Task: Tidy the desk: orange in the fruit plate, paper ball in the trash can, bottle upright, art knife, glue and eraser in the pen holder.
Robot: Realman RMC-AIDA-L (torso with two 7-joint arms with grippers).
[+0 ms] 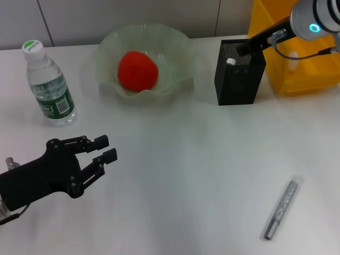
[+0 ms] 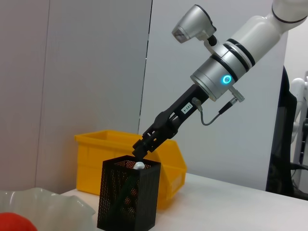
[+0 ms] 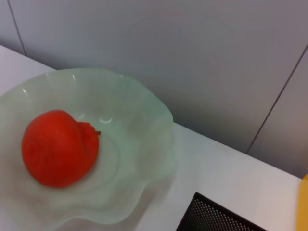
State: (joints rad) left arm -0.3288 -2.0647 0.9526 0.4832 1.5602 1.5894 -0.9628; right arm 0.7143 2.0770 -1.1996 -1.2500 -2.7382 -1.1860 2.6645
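On the far left we have the bottle (image 1: pixel 49 85) standing upright on the white desk (image 1: pixel 186 180), cap on top. Just below it, toward the near edge, our left gripper (image 1: pixel 109 149) hovers over bare desk with its black fingers (image 1: pixel 100 142) parted and nothing between them.

Moving right, the orange (image 1: pixel 137 70) sits inside the fruit plate (image 1: pixel 175 48), near the middle of the bowl; the right wrist view shows it again (image 3: pixel 58 147) resting on the pale green glass (image 3: pixel 144 144).

Next comes the pen holder (image 1: pixel 239 85), upright and just beside the trash can (image 1: pixel 297 74). A small white tip (image 1: pixel 230 61) pokes up at its rim. Our right gripper (image 1: pixel 243 49) reaches down from the upper right to the holder's open top; in the left wrist view it (image 2: pixel 140 153) hangs right over the mesh box (image 2: pixel 126 202), just above that white tip (image 2: pixel 139 166), with the yellow bin (image 2: pixel 96 159) behind. We cannot tell whether its fingers are apart or together.

Farthest right, well apart from everything, a slim silvery stick (image 1: pixel 281 208) lies flat on the desk near the front edge.
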